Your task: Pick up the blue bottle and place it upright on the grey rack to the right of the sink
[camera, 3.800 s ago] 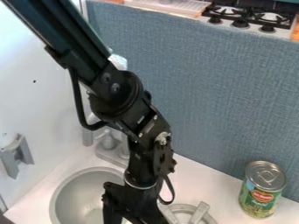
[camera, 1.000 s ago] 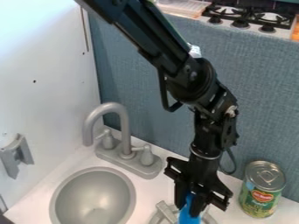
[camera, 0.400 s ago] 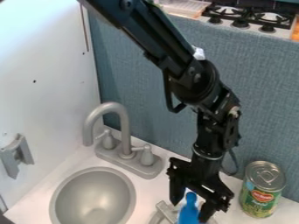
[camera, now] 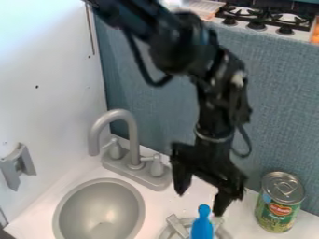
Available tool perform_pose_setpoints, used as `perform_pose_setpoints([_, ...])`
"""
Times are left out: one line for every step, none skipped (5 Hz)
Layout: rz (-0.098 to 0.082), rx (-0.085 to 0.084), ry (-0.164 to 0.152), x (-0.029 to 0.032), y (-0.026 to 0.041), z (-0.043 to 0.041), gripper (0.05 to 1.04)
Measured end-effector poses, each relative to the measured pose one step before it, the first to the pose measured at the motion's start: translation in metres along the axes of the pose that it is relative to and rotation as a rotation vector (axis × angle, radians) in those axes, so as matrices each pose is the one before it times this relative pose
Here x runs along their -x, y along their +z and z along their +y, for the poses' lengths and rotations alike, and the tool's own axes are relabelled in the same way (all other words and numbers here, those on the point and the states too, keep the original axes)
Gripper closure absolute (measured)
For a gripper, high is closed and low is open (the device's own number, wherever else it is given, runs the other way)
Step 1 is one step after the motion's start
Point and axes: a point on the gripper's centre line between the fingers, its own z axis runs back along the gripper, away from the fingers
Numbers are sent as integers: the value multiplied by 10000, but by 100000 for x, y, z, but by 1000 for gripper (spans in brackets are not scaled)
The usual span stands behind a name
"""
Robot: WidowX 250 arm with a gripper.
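Two fingers of the black gripper (camera: 200,201) hang down over the white counter (camera: 163,200), spread wide apart with nothing held between them. The blue object (camera: 202,227), rounded at the top and narrower just under it like a small pin, is upright near the bottom edge of the view. Its top lies just below the gripper, nearest to the fingertip on the right side of the view, and a gap shows between the two. The blue object is in front of a round grey fitting (camera: 225,231) with a raised bar (camera: 177,226) to its left; whether it rests on that fitting cannot be told, since its lower end is cut off by the view's edge.

To the right of the gripper, well apart from its fingers, a can (camera: 280,203) with a green and yellow label and a pull-tab lid stands upright on the counter, near the blue-grey panel (camera: 277,112). To the left is a round grey sink basin (camera: 100,207), with a grey faucet (camera: 131,130) and its two handles behind it. A grey bracket (camera: 24,163) is on the white wall (camera: 53,102) at the left. Beyond the panel, at the upper right, is a stove (camera: 268,17) with black grates and three dark knobs.
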Motion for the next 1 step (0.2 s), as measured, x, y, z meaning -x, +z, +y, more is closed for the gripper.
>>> perform_pose_setpoints([-753, 184, -309, 2392, 3841, -1387, 81])
